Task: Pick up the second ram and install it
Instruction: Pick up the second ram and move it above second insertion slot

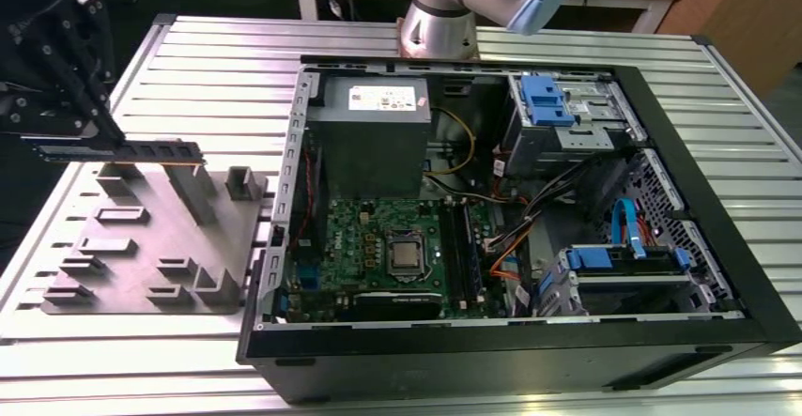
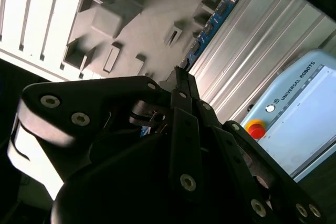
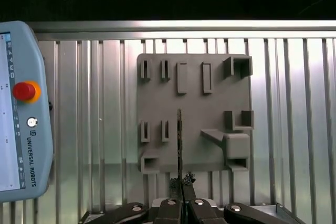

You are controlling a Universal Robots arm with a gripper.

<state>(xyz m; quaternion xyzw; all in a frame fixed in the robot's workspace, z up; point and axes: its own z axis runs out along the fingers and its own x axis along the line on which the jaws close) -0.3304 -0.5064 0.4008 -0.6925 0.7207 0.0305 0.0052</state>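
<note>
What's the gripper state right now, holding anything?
Gripper: closed, holding the second ram edge-on over the grey fixture plate.

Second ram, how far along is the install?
Picked up: the gripper is shut on the second ram, holding it above the grey fixture plate in the exterior view. Installing is left: the stick is not yet inside the open computer case.

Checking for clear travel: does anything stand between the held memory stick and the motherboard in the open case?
Gripper grips the thin dark green memory stick above the grey fixture plate; the black case's metal side wall stands between it and the green motherboard.
</note>
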